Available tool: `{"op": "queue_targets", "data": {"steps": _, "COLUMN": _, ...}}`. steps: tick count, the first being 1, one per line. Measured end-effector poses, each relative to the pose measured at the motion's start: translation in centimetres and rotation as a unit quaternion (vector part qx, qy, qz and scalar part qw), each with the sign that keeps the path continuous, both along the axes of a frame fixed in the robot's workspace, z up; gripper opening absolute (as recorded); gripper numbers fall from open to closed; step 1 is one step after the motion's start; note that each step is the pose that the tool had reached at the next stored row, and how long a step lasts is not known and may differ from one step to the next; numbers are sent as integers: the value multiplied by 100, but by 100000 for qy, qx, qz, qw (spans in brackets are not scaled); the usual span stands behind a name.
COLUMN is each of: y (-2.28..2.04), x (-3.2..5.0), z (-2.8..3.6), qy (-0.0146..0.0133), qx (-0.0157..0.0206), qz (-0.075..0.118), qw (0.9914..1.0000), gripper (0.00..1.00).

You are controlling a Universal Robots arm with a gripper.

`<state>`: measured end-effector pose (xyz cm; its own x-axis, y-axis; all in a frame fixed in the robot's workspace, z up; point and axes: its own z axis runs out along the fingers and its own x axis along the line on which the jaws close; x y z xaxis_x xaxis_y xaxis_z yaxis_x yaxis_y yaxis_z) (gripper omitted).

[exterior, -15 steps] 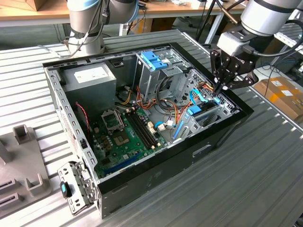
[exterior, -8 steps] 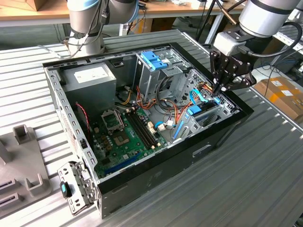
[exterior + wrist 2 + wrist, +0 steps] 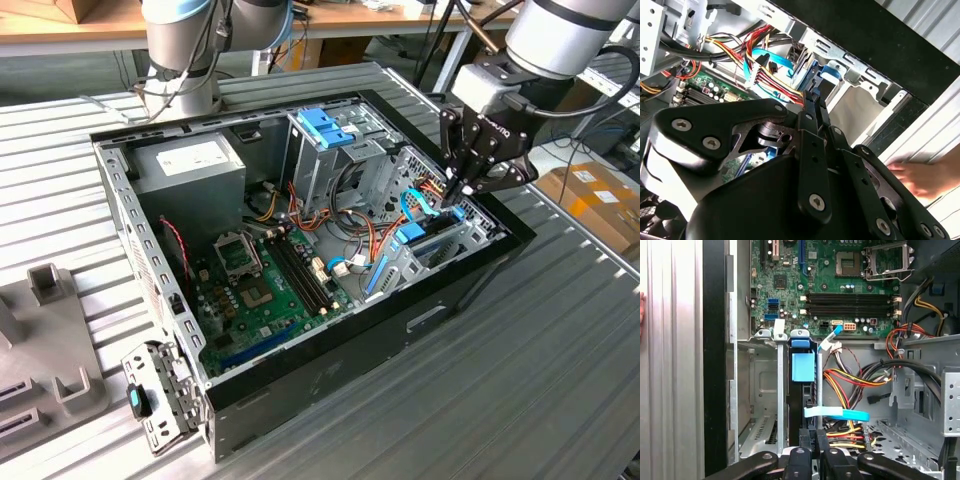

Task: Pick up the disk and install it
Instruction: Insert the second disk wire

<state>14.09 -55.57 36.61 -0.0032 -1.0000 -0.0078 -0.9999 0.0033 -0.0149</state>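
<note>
Since the claw (image 3: 460, 195) is down inside the open PC case (image 3: 330, 375), here's status.

Claw: fingers (image 3: 806, 442) drawn close together, narrow. Tips sit right at the end of the disk (image 3: 802, 390). Can't tell from here whether they pinch it or just touch it.

Disk: standing on edge in the drive bay at the corner of the case on the exterior view's right. Light-blue rail tab on its end (first wrist view sees it edge-on). A flat blue cable (image 3: 840, 414) crosses just beside it, with the red, yellow and black wire bundle (image 3: 850, 380) next to that.

Inside the case: green motherboard (image 3: 260, 290) flat on the floor with an open CPU socket. Grey power-supply box (image 3: 190, 165) in the far corner. Metal drive cage with a blue latch piece (image 3: 325, 125) on top to the right of the power supply in the exterior view.

Surface: ribbed metal table (image 3: 540, 330), slats running lengthwise, case lying on its side on it. Grey fixture blocks (image 3: 50, 340) near the exterior view's left edge. A perforated metal bracket (image 3: 160, 405) leans at the near corner of the case.

Room: wooden bench (image 3: 60, 30) behind, the base of a second arm (image 3: 185, 60) just past the case, a cardboard box (image 3: 600, 195) on the floor at the exterior view's right.

A person's hand (image 3: 927, 177) rests on the table slats just outside the case wall (blurred).
</note>
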Motion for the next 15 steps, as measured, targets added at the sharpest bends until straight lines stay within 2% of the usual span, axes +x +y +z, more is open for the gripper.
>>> {"op": "queue_targets", "data": {"steps": 2, "y": -1, "x": 1, "z": 0, "qy": 96, "qx": 2, "qz": 8, "qw": 100000, "gripper": 16}}
{"op": "queue_targets", "data": {"steps": 4, "y": 0, "x": 2, "z": -3, "qy": 128, "qx": 788, "qz": 11, "qw": 99997, "gripper": 16}}
{"op": "queue_targets", "data": {"steps": 9, "y": -1, "x": 24, "z": -68, "qy": 428, "qx": 794, "qz": 8, "qw": 99996, "gripper": 16}}
{"op": "queue_targets", "data": {"steps": 12, "y": 0, "x": 25, "z": -71, "qy": 437, "qx": 788, "qz": 79, "qw": 99996, "gripper": 16}}
{"op": "queue_targets", "data": {"steps": 15, "y": 0, "x": 24, "z": -80, "qy": 448, "qx": 785, "qz": 1176, "qw": 99989, "gripper": 16}}
